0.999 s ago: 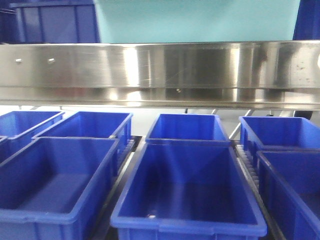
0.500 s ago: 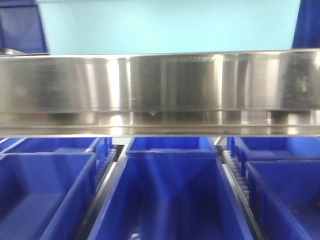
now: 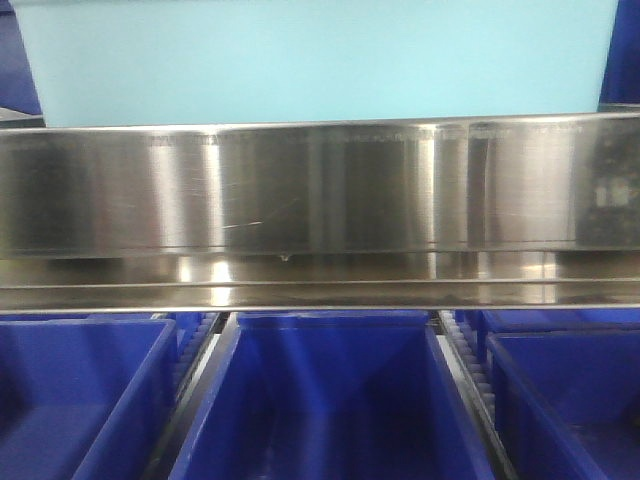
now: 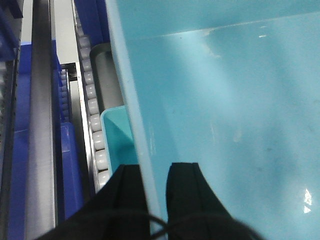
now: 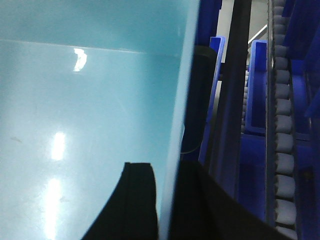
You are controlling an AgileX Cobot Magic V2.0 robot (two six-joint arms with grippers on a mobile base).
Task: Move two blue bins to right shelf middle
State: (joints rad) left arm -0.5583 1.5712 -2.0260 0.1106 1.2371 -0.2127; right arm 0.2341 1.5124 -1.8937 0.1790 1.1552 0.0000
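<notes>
**Gripping a pale blue bin by both side walls, above the steel rail**

Front view: the pale blue bin (image 3: 320, 60) fills the top of the picture, its bottom edge just above a broad steel rail (image 3: 320, 200) that runs across the full width. Three dark blue bins (image 3: 320, 400) sit side by side below the rail, and its band hides their far ends.

Left wrist view: the left gripper (image 4: 156, 169) straddles the bin's wall, one black finger (image 4: 131, 195) outside and the other inside, closed on the wall. Just outside that wall a second pale bin (image 4: 118, 135) shows one corner; I cannot tell whether the two are nested. Beside it runs a row of grey rollers (image 4: 93, 107), then more dark blue.

Right wrist view: the right gripper (image 5: 165, 169) clamps the opposite wall in the same way. A dark post (image 5: 235, 100) stands just beyond.
</notes>
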